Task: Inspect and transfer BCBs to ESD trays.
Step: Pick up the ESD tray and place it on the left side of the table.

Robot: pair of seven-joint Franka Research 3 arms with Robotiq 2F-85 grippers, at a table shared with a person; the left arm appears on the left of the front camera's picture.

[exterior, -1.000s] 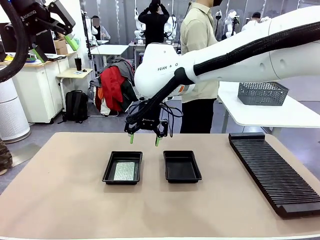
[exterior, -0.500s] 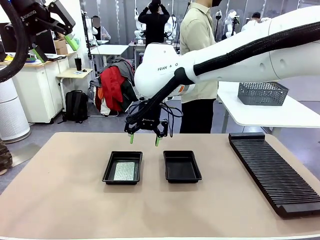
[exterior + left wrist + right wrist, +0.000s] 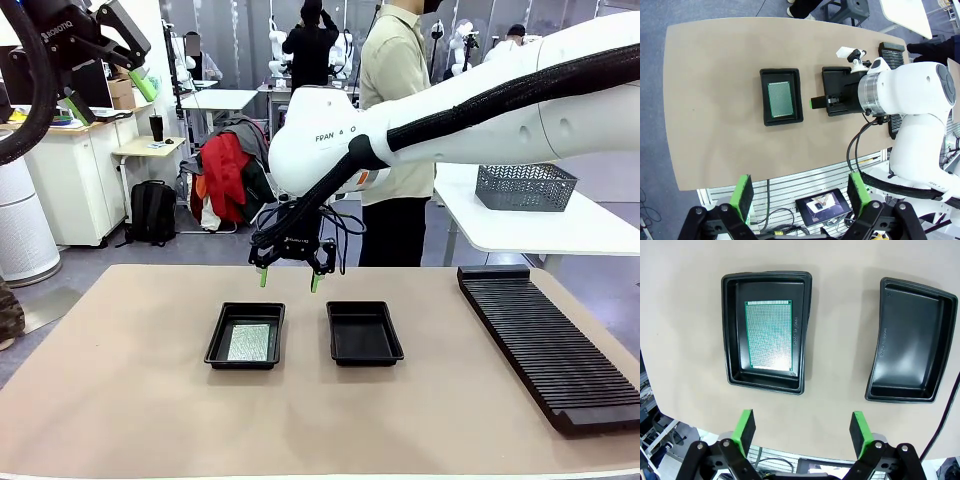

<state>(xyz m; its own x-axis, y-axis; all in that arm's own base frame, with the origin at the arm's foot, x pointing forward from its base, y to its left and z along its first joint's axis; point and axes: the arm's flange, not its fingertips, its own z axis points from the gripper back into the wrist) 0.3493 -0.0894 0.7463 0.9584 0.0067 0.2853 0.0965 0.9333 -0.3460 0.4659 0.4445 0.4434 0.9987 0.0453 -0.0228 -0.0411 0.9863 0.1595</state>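
Two black ESD trays lie side by side mid-table. The left tray (image 3: pixel 245 335) (image 3: pixel 735 340) (image 3: pixel 765 95) holds one green BCB (image 3: pixel 249 342) (image 3: pixel 768 335) (image 3: pixel 780 98) flat on its floor. The right tray (image 3: pixel 364 332) (image 3: pixel 910 340) has nothing in it. My right gripper (image 3: pixel 287 280) (image 3: pixel 802 427) hangs open above the far side of the trays, over the gap between them, its green pads apart with nothing held. My left gripper (image 3: pixel 110 75) (image 3: pixel 802 197) is raised high at the upper left, open, looking down on the whole table.
A long black ribbed rack (image 3: pixel 545 340) lies along the table's right side. A person in a beige shirt (image 3: pixel 395 70) stands at the far edge behind my right arm. A grey mesh basket (image 3: pixel 525 185) rests on a white table behind.
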